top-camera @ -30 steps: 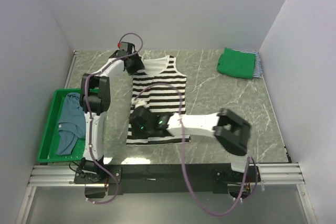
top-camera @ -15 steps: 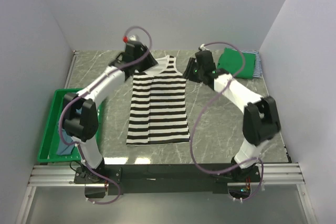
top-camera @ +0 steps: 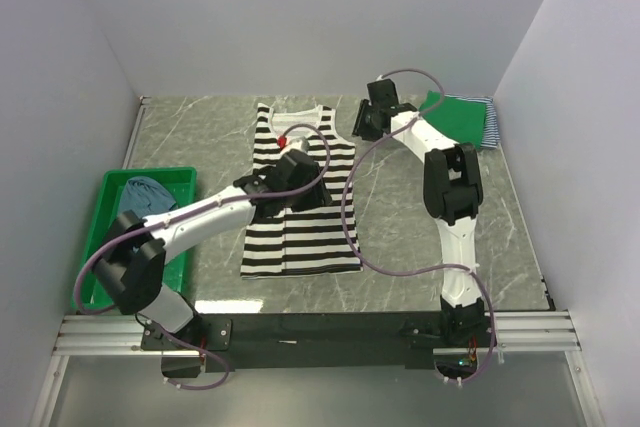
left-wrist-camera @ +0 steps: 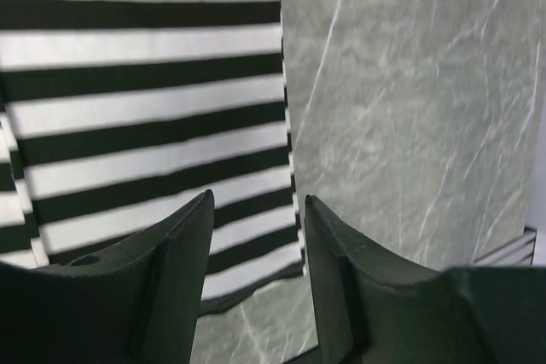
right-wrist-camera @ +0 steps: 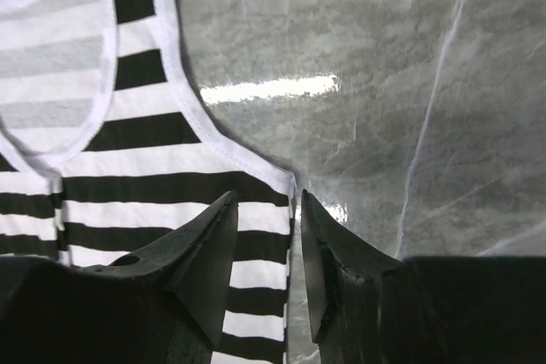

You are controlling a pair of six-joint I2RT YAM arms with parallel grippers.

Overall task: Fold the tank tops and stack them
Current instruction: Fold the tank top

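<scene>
Lower left: rigid green plastic bin [top-camera: 98,237] w/ crumpled dusty blue top [top-camera: 145,192], only partly visible. Centre: bold black-white striped tank top [top-camera: 300,237] flat on marbled table [top-camera: 200,137]. Left gripper [left-wrist-camera: 256,210] over its body, jaws apart, empty. Right gripper [right-wrist-camera: 266,202] at armhole edge, jaws narrowly apart. Upper right: folded green top [top-camera: 450,119] atop thin-striped top [top-camera: 490,125], which is mostly covered.

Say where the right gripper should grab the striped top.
Probably its armpit corner, where the white-bound armhole meets the side edge of the striped tank top. The cloth lies flat, so come down from above, straddling that edge; the open right gripper hangs over it.
</scene>
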